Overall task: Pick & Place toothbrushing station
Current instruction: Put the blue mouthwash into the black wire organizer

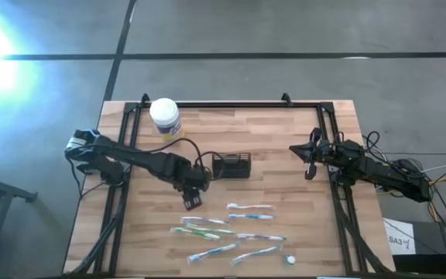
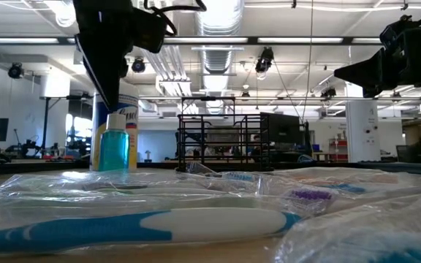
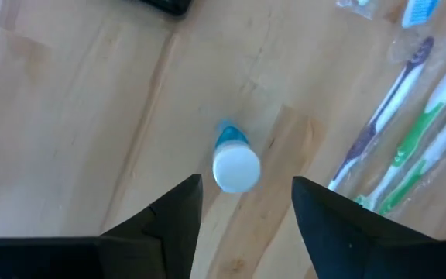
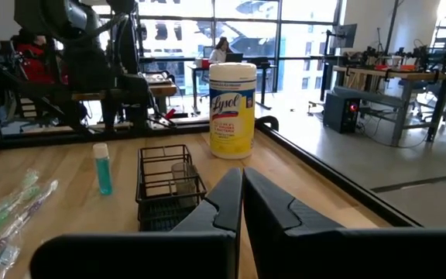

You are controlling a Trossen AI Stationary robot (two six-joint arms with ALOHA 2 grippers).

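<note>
The left pincer [image 1: 193,201] hangs over the middle of the wooden table [image 1: 285,147], its two dark fingers [image 3: 173,213] half open and pointing down, with nothing between them. Directly beneath it, seen from the left wrist view, a small blue bottle [image 3: 233,159] with a white cap stands upright on the wood, apart from both fingers. The toothbrushing station [image 1: 231,165], a small black wire-mesh caddy, sits on the table just beside the left pincer, toward the table's centre, upright and touched by neither arm; a clear cup [image 4: 183,180] stands inside it. Behind it, near the far edge, stands a white-lidded jar [image 1: 165,117] with a yellow label. Wrapped toothbrushes [image 1: 231,229] lie scattered along the near side of the table. The right pincer [image 1: 309,172] waits above the right side of the table, its fingers pressed together and empty.
</note>
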